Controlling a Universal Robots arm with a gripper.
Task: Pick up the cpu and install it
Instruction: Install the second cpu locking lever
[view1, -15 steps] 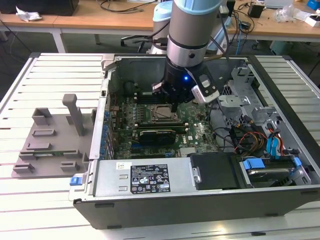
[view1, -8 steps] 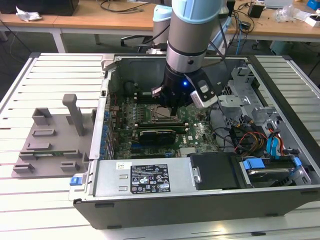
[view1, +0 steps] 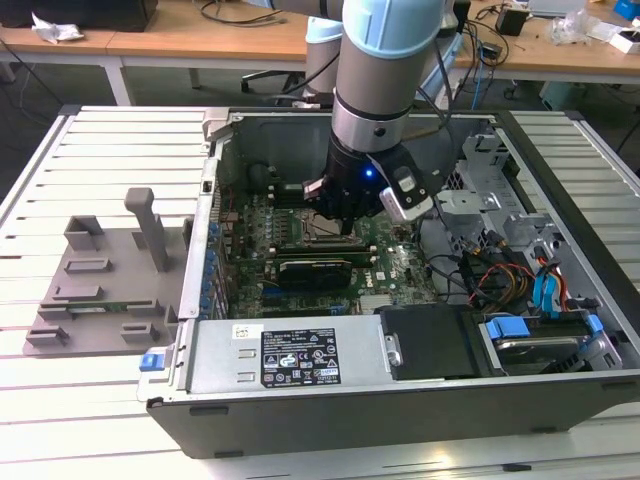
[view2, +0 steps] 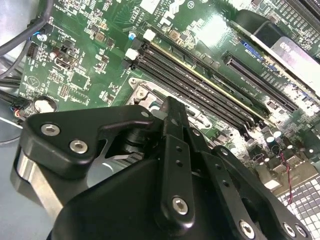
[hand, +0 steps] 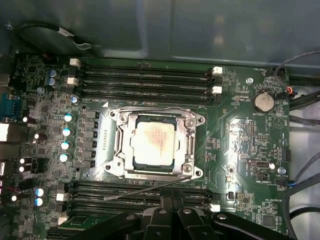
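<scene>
- Slatted white tabotop (view1: 100, 150) carries the open computer case (view1: 300, 400); desks stand behind.
- Gripper (view1: 345, 215) hangs inside the case and hides only part of the socket in the exterior view.
- Finger spacing is almost nil.
- Cpu (hand: 152, 142), silver-grey and smudged, lies seated in the socket frame (hand: 116, 150) on the motherboard (hand: 240, 135).

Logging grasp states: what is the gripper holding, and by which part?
Nothing visible: the cpu lies in its socket frame, apart from the gripper.

Arm vertical, wrist down; hand (view1: 345, 212) low, empty.
</scene>
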